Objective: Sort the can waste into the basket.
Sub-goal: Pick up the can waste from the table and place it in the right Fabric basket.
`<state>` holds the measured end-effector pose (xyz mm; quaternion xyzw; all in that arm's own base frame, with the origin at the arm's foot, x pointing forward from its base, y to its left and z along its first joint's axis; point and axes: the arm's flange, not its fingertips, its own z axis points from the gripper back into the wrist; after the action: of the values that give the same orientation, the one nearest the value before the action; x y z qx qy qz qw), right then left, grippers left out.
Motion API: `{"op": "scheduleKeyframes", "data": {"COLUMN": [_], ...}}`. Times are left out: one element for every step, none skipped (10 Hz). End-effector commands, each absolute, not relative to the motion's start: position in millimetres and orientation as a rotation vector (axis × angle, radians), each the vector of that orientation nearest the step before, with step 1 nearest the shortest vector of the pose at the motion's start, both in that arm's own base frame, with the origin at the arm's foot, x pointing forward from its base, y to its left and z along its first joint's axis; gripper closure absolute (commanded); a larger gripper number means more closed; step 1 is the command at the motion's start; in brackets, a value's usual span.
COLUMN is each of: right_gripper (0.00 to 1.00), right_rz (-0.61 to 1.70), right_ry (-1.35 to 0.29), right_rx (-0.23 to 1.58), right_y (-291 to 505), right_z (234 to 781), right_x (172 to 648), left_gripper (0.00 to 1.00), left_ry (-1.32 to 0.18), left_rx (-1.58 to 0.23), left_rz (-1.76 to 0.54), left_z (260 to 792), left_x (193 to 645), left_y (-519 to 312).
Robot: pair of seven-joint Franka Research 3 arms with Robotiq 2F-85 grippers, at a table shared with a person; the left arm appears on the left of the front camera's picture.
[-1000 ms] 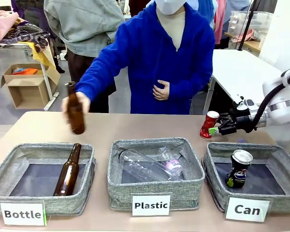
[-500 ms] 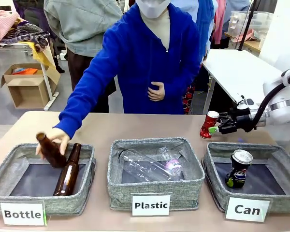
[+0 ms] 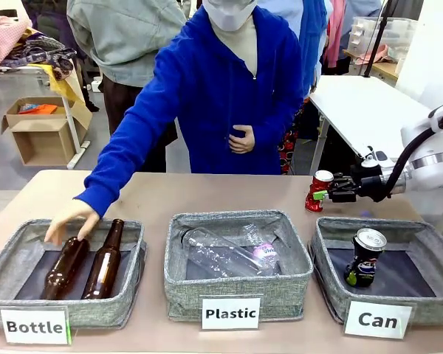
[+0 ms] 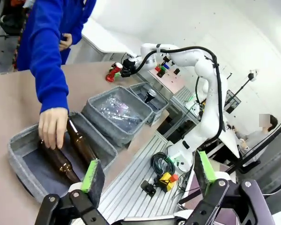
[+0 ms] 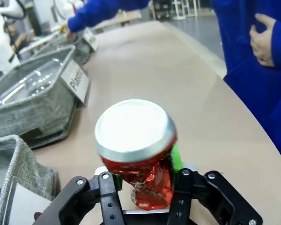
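A dented red and white can (image 3: 319,190) stands on the table just behind the Can basket (image 3: 321,247). My right gripper (image 3: 328,196) reaches in from the right and is shut on the can's lower body. In the right wrist view the can (image 5: 136,140) sits squeezed between the fingers (image 5: 176,161), its silver top facing the camera. A black can (image 3: 364,258) stands upright inside the Can basket. My left gripper (image 4: 150,171) hangs open off the table's side, holding nothing.
A person in a blue hoodie has a hand (image 3: 70,220) on a brown bottle (image 3: 63,267) in the Bottle basket (image 3: 7,269), next to another brown bottle (image 3: 105,259). The Plastic basket (image 3: 236,284) in the middle holds clear bottles. Bare table lies behind the baskets.
My right gripper has closed on the red can. The person has brought the brown bottle down from above the table and laid it in the Bottle basket.
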<state>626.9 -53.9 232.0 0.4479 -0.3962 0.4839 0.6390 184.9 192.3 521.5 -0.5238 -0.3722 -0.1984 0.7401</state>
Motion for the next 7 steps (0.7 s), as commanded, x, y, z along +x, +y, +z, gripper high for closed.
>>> {"op": "scheduleKeyframes", "data": {"right_gripper": [0.92, 1.00, 1.00, 1.00, 1.00, 1.00, 1.00], "right_rz": [1.114, 1.117, 1.130, 1.150, 1.174, 1.202, 1.227], "right_ry": [-0.896, -0.894, -0.889, -0.895, -0.909, -0.920, -0.901], "right_rx": [1.039, 1.041, 1.037, 1.025, 1.007, 0.962, 0.973], "right_y": [-57, -57, -57, -58, -62, -69, -76], "right_z": [236, 236, 240, 252, 273, 304, 332], "right_x": [633, 632, 629, 623, 614, 599, 582], "left_gripper": [0.00, 0.00, 0.00, 0.00, 0.00, 0.00, 0.00], "left_ry": [-0.777, -0.760, -0.724, -0.650, -0.570, -0.494, -0.431], "left_rx": [-1.147, -1.152, -1.155, -1.152, -1.152, -1.163, -1.169], "left_rz": [-0.473, -0.477, -0.484, -0.501, -0.540, -0.591, -0.641], "left_z": [525, 522, 516, 507, 500, 495, 490], "left_x": [192, 194, 201, 212, 226, 241, 253], "left_y": [206, 207, 202, 189, 170, 141, 115]}}
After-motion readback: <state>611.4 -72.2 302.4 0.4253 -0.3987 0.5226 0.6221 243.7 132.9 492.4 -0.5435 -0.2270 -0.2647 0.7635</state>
